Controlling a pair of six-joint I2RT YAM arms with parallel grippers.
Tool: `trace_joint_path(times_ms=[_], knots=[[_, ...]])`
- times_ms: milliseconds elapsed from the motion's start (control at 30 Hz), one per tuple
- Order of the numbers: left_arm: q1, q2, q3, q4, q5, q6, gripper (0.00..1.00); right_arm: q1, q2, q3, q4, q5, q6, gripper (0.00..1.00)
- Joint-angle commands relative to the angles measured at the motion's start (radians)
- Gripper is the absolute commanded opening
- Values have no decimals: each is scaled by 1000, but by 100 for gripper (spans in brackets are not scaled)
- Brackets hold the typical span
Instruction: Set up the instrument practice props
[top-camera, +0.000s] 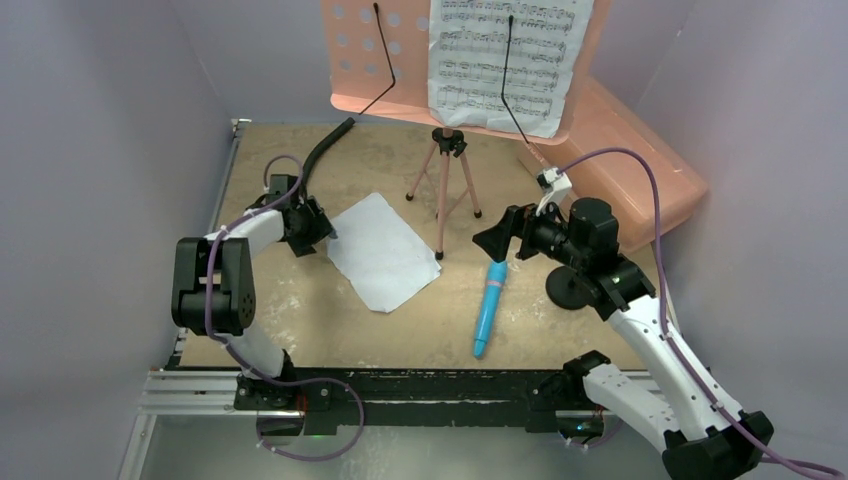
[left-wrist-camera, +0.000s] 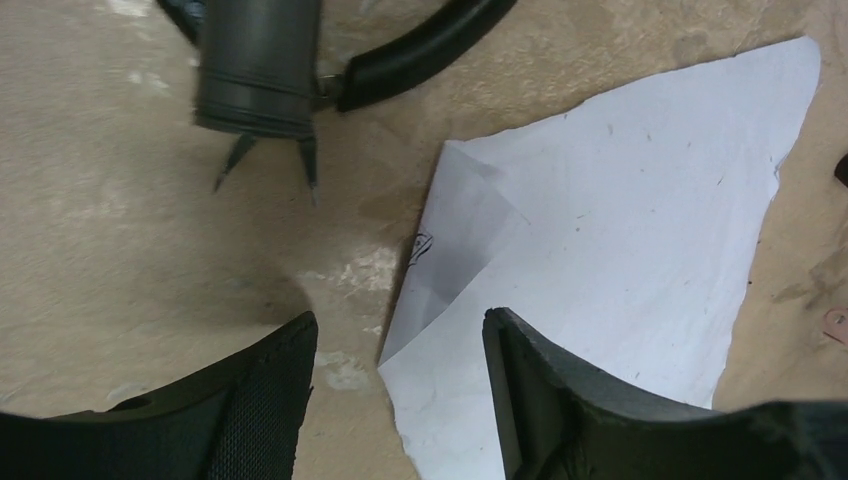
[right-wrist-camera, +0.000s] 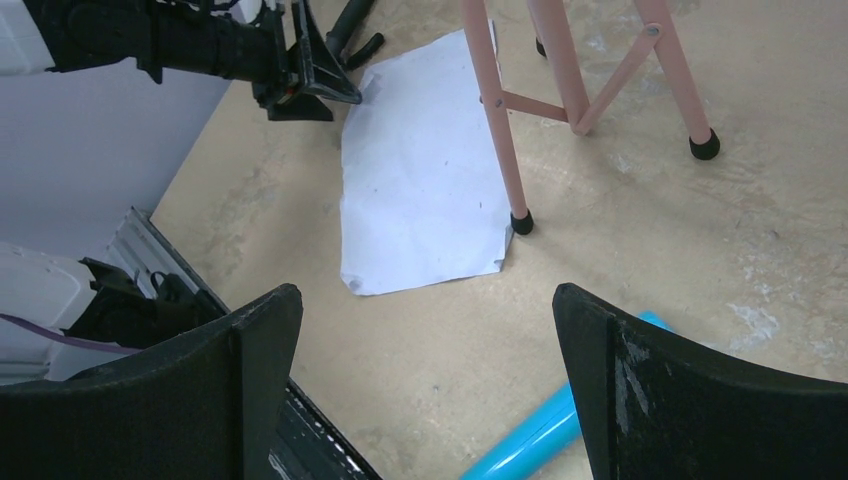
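The pink music stand (top-camera: 400, 60) stands on tripod legs (top-camera: 442, 190) at the back, with one sheet-music page (top-camera: 505, 60) clipped on its right half. The second white page (top-camera: 383, 250) lies flat on the table. My left gripper (top-camera: 318, 228) is open at that page's left corner, its fingers straddling the paper edge (left-wrist-camera: 400, 360). The blue microphone (top-camera: 490, 308) lies on the table. My right gripper (top-camera: 497, 240) is open and empty, high above the microphone's far end (right-wrist-camera: 530, 440). The black round-base mic stand (top-camera: 570, 290) is partly hidden behind the right arm.
A curved black hose (top-camera: 322, 152) lies at the back left, behind my left gripper. A large translucent pink box (top-camera: 640, 165) stands at the back right. The tripod's feet (right-wrist-camera: 521, 224) rest beside the flat page's right edge.
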Motion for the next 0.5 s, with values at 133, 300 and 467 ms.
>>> trace_joint_path(times_ms=[133, 300, 467], knots=[[-85, 78, 55, 67, -48, 54, 49, 2, 5, 47, 55, 31, 26, 98], [-90, 70, 62, 86, -72, 70, 24, 1, 13, 65, 57, 37, 24, 98], [-90, 46, 65, 110, -27, 85, 0, 2, 16, 68, 72, 43, 26, 98]])
